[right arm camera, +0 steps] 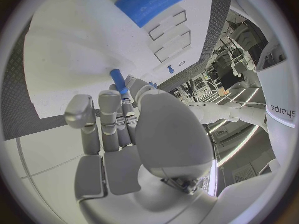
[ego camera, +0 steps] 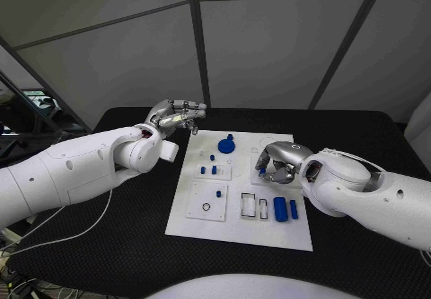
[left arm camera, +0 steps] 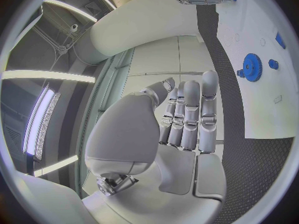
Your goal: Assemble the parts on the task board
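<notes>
Right hand (ego camera: 276,163) hovers over the right half of the white board (ego camera: 269,233), its fingers curled down around a small blue peg (right arm camera: 118,79). In the right wrist view the peg sticks out past the fingertips, pinched between them, its long axis running roughly in line with the fingers and pointing toward the board's surface. From the head view the peg shows as a sliver of blue at the hand's near-left edge, just above the board.

Left hand (ego camera: 175,115) is raised off the board's far-left corner, over the black table (ego camera: 108,249), holding nothing; in its own wrist view the fingers (left arm camera: 190,117) lie straight and close side by side, not clenched.

Other parts lie on the board: a blue gear (ego camera: 225,146) near the far edge, two small pegs (ego camera: 209,169) in the middle-left block, and two long blue cylinders (ego camera: 280,208) beside the rectangular slots (ego camera: 248,204) toward the near edge.

Judging from this, the right hand is the one placed to act. What matters is bringing the peg upright over its hole, which I cannot make out beneath the hand.
</notes>
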Controlling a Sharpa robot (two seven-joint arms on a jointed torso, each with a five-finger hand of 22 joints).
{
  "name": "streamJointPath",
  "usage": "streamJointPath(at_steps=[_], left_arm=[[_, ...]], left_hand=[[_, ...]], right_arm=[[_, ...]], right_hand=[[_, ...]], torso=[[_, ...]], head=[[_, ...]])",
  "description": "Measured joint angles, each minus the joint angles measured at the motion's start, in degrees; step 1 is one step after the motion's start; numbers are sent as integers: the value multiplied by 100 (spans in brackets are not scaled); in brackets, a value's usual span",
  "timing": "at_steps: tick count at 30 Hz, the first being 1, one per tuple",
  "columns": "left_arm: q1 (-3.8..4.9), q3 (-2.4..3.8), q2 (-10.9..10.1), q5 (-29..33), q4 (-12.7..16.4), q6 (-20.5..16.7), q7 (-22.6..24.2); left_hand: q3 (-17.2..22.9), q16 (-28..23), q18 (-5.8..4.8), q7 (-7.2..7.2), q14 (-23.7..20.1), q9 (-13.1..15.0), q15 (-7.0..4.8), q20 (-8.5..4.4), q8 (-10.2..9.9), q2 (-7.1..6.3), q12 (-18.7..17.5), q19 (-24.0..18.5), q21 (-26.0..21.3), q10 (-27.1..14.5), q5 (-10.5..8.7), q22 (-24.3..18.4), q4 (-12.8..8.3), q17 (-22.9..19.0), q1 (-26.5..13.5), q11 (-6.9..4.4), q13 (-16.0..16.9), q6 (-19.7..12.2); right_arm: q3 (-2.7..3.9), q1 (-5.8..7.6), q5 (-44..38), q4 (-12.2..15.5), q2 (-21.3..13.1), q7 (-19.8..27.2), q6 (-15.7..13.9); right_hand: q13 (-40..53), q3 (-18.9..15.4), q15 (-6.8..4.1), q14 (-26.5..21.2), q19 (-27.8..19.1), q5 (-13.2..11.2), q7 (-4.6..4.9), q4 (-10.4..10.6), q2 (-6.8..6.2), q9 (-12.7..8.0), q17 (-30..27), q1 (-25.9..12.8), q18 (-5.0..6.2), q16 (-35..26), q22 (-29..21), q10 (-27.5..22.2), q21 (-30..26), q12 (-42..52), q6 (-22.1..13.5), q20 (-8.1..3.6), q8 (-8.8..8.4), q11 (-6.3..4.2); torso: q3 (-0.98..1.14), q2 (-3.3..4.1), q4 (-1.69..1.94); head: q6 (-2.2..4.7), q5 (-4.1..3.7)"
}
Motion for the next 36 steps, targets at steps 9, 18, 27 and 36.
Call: streamJointPath(at_steps=[9, 18, 27, 36], left_arm=[[-2, 0, -2, 0, -2, 3, -6], [-3, -1, -4, 0, -5, 4, -9], [-6, -1, -4, 0, -9, 5, -12], [-13, -1, 0, 0, -14, 6, -13]], left_hand=[[0, 0, 0, 0, 0, 0, 0, 0, 0, 0, 0, 0, 0, 8, 0, 0, 0, 0, 0, 8, 0, 0], [0, 0, -1, 0, 0, 0, 0, 0, 0, 0, 0, 0, 0, 8, 0, 0, 0, 0, 0, 8, 0, 0], [-34, 0, 0, 0, 0, 0, 0, 0, 0, 0, 21, 0, 0, -12, 0, 0, 1, -20, 0, 29, 0, 0], [-34, 0, 0, 0, 0, 0, 0, 0, 0, 0, 21, 0, 0, -12, 0, 0, 2, -20, 0, 29, 0, 0]], right_arm=[[0, 0, -11, -7, -5, -5, -30], [1, 0, -41, 3, -3, -26, -17], [3, 2, -83, 7, -3, -60, 0], [3, 3, -181, 47, -9, -85, -39]], right_hand=[[-7, 65, 0, 0, 0, 0, 0, -18, -37, -1, -8, 37, 0, 0, -13, 0, 0, 0, 0, 0, 0, 0], [17, 303, -52, 51, 84, 0, -18, -64, -68, -1, 120, 68, 0, 67, 187, 399, 107, 123, 149, -44, 9, -58], [26, 404, -78, 77, 154, -6, -42, -89, -90, 3, 210, 90, 0, 151, 301, 608, 196, 143, 268, -71, 67, -95], [80, 621, -154, 153, 339, -120, -116, -241, -22, 44, 465, 219, -94, 362, 571, 697, 396, 231, 529, -154, 187, -42]], torso=[[-3, -1, 1], [-4, -2, 3], [-4, -4, 3], [-3, -4, 3]], head=[[-4, -3], [-2, -10], [3, -12], [10, -26]])
